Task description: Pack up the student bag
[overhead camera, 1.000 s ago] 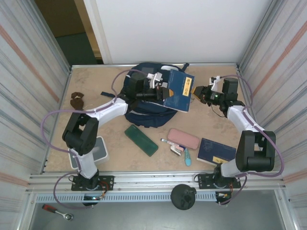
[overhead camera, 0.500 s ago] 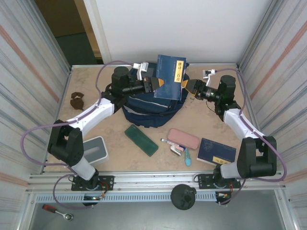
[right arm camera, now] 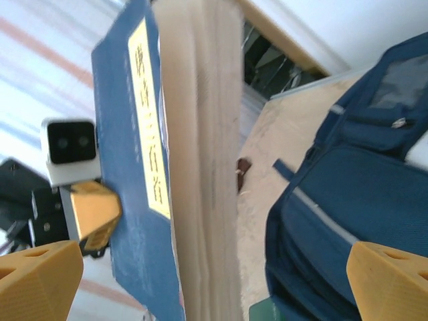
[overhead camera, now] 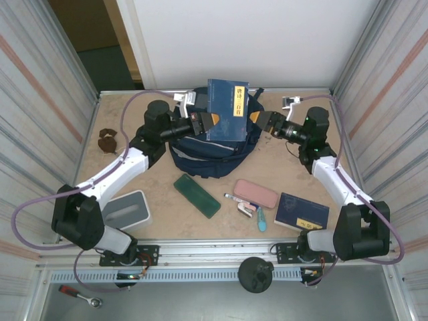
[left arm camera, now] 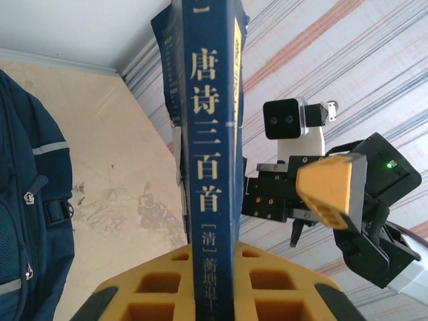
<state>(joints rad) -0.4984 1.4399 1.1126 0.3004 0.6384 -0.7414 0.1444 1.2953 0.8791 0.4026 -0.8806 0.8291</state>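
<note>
At the desk's far edge: student bag [overhead camera: 207,160], probably soft and slumping, best taken at its opening rim | left gripper [overhead camera: 212,122] pinches level book [overhead camera: 227,107] | right gripper [overhead camera: 259,120] spread beside it.

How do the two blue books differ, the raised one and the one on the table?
The raised book is held roughly level in the left claw, up by the backpack; the table book lies flat, untouched. The raised book is far back; the table book lies near the right arm's base. Both covers are dark blue.
</note>
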